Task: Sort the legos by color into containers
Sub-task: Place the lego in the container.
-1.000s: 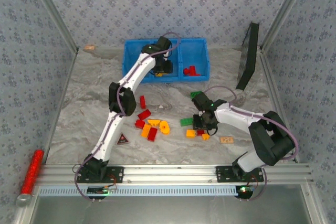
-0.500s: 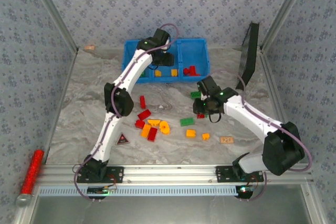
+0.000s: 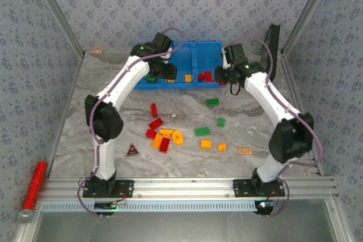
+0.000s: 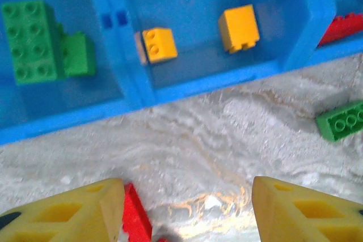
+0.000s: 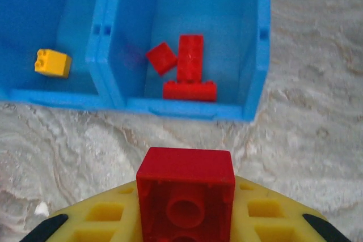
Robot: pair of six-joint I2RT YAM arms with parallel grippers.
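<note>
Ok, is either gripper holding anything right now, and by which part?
The right gripper pinches a red brick by its opposite sides, hollow underside showing. The left gripper is open and empty.

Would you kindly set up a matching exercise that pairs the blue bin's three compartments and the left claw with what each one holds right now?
Things:
1. left compartment
2. middle compartment
3. right compartment
4. left claw

Contents:
A. red bricks
B. nothing, standing open
C. green bricks
D. orange-yellow bricks

Pairs: 1-C, 2-D, 3-A, 4-B.
</note>
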